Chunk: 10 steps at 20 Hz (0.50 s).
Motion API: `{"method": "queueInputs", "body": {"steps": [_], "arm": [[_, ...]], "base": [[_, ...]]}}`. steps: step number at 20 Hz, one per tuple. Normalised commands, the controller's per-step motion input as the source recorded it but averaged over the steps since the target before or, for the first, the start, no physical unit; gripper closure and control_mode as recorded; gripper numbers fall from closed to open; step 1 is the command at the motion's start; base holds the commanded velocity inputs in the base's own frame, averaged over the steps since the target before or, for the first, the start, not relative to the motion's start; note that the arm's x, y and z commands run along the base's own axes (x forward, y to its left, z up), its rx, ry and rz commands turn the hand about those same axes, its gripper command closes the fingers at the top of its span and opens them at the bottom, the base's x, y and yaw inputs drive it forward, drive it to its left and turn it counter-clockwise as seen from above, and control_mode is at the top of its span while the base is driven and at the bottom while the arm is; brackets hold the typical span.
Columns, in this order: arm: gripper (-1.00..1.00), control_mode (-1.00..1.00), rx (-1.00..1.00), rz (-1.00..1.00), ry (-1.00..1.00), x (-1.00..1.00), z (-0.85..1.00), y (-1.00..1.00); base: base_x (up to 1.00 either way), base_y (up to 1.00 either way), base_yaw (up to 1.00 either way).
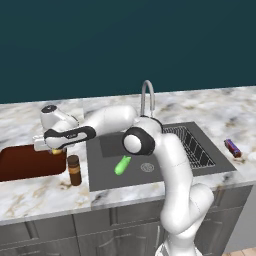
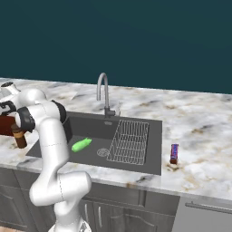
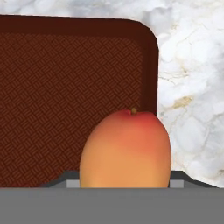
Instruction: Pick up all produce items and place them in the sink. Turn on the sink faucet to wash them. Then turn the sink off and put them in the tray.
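At the far left of the left base view, a shallow reddish-brown tray (image 1: 25,162) with rounded corners is set on the marbled white and tan table (image 1: 220,112). In the hand view its floor is seen to carry a fine woven, basket-like pattern inside a smooth, darker raised rim (image 3: 151,65). Over the tray's right end, the gripper (image 1: 55,148) is held by the white arm, which is stretched out to the left. A smooth, egg-shaped orange-yellow fruit (image 3: 126,151), blushed red near its small stem, is gripped between the partly opened jaws and is seen above the tray's far right corner, close to the rim. Whether the fruit touches the tray floor cannot be told.

Just right of the tray, a brown cylindrical jar (image 1: 74,170) with a darker lid stands upright on the table, beside the sink's left edge. The sink (image 1: 102,177) is a large dark grey rectangular basin. On its floor a bright green, elongated, glossy vegetable (image 1: 122,165) lies at a slant, near the round drain (image 1: 147,167). Behind the basin, a slim grey metal gooseneck faucet (image 1: 147,95) arches over it. The right part of the sink is occupied by a thin wire rack (image 1: 192,145). Further right, well apart from the sink, a small purple-red bar (image 1: 232,148) lies on the table.
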Motion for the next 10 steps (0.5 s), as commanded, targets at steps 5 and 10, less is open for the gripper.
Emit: {"method": "queueInputs", "body": {"steps": [5, 10], "arm": [[1.00, -1.00, 0.00, 0.00, 0.00, 0.02, -0.02, 0.00], [1.00, -1.00, 0.00, 0.00, 0.00, 0.05, -0.03, 0.00]], "base": [[0.00, 0.00, 0.00], [0.00, 0.00, 0.00]]}}
